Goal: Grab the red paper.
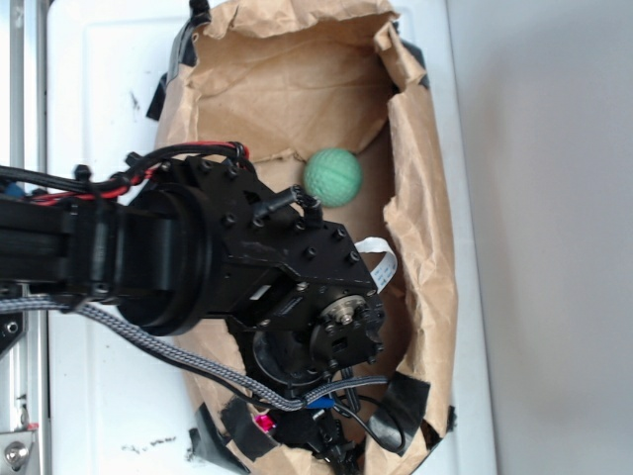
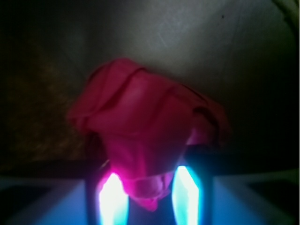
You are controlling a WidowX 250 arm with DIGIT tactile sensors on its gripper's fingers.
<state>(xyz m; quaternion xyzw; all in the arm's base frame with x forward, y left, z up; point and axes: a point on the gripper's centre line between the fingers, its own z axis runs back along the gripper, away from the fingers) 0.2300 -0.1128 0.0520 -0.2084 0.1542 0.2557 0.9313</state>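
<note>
Red paper (image 2: pixel 150 136) filling the wrist view, lower end tucked between the two glowing fingertips (image 2: pixel 112 199), which sit against its sides — judged clamped on the wad, though glare hides the actual contact. In the exterior view, only a sliver of red (image 1: pixel 264 423) visible at the near end of the paper bag (image 1: pixel 425 247), under the black arm and wrist housing; gripper (image 1: pixel 297 427) itself mostly hidden there among cables. Green ball (image 1: pixel 332 177) well apart, toward the bag's far end, not involved. Long axis of the wad in the wrist view: running from between the fingertips up and away from the camera, narrow end in the jaws, broad crumpled end pointing outward toward the dim bag wall. Folds loose, lobes flaring to left and right. Risks, as judgement only: hold appears to be on the narrow tail — thin, wrinkly paper could slide out or tear free under a quick lift. Broad end close to the bag wall, so dragging sideways might snag it on torn brown edges or black tape (image 1: pixel 401 416) and pull it loose. Cables near the gripper could also brush the bag rim. Slow, straight lift probably safest. Depth of grip not confirmable from either view.
</note>
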